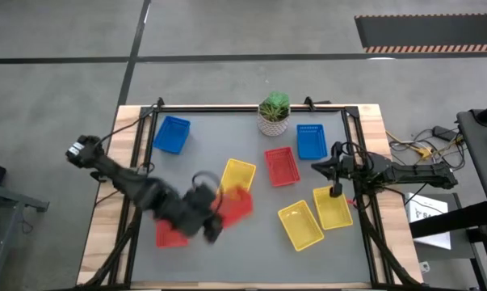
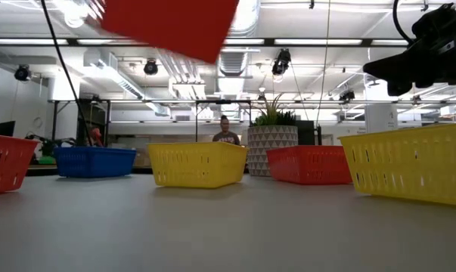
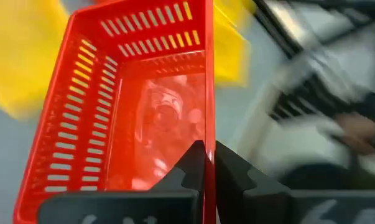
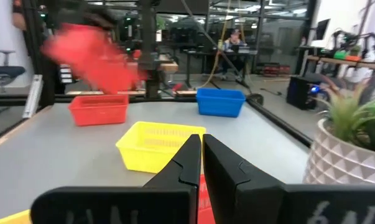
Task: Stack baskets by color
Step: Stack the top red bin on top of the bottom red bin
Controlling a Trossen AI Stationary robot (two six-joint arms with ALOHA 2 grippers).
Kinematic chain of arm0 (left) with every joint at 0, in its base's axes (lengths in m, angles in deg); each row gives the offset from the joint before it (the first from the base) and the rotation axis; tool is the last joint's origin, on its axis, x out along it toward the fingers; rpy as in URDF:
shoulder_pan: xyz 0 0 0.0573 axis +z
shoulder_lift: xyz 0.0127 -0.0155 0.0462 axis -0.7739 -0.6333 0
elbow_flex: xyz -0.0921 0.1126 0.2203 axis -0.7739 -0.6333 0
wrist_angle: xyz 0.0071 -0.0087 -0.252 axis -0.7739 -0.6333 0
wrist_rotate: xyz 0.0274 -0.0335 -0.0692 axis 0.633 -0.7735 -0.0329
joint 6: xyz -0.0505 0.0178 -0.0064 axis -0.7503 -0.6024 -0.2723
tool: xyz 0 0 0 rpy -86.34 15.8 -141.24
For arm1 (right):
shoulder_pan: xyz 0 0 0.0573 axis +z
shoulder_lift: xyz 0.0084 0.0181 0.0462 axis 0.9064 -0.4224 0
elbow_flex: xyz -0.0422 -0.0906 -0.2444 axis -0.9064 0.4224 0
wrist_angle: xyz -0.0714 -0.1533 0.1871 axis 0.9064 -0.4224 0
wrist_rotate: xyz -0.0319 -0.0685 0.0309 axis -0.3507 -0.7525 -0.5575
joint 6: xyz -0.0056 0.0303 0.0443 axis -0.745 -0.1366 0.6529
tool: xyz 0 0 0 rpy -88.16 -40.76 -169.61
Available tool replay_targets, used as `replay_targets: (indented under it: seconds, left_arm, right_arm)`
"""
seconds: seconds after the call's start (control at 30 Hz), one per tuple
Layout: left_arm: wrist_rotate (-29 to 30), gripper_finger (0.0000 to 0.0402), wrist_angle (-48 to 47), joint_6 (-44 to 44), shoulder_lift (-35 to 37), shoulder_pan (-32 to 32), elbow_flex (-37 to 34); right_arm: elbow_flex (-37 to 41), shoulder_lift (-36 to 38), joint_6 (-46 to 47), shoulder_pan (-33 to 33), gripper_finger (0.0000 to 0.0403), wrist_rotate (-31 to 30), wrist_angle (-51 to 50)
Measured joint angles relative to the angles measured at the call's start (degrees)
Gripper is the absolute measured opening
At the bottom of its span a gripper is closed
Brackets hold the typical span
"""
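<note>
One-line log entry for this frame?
left end effector: shut on red basket, lifted | right end effector: shut, empty, above table

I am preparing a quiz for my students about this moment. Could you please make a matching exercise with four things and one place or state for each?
Things:
1. left end effector
2. right end effector
3. white pot with plant
4. blue basket on the table's left side

Places or states:
A. at the far edge of the table
B. shut, holding nothing
C. resting on the table, away from the arms
D. shut on a raised red basket

Pairs: 1-D, 2-B, 3-A, 4-C
</note>
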Motion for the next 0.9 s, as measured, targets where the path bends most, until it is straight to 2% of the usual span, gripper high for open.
replay_targets:
  seconds: [0.1, 0.2, 0.33, 0.43, 0.63, 0.73, 0.9]
  left_arm:
    - [-6.8, 0.0, 0.75, -9.05, -0.77, -6.78, 2.16]
    - [-9.54, 0.0, -1.1, -21.3, -1.69, -12.59, 3.12]
    - [-16.18, 0.0, -10.85, -41.32, -2.11, -17.18, 5.12]
    - [-21.7, 0.0, -18.71, -48.22, -2.64, -18.38, 6.69]
    - [-21.66, 0.0, -36.17, -49.63, -3.16, -17.34, 11.35]
    - [-20.93, 0.0, -45.42, -53.15, -4.05, -16.47, 12.35]
    - [-9.57, 0.0, -44.75, -53.68, -7.06, -14.56, 10.3]
  right_arm:
    - [0.0, 0.0, -0.96, -0.02, 0.0009, -1.27, 0.32]
    - [0.0, 0.0, -1.87, -0.02, 0.0009, -1.44, 1.35]
    - [0.0, 0.02, -2.42, -0.02, 0.0009, -1.42, 3.02]
    - [0.0, 0.02, -2.41, -0.02, 0.0009, -1.42, 3.0]
    - [0.02, 0.02, -1.92, -0.02, 0.0009, -1.4, 2.83]
    - [0.0, 0.02, -1.88, 0.0, 0.0009, -1.38, 2.74]
    - [0.0, 0.02, -1.94, -0.02, 0.0009, -2.07, 2.71]
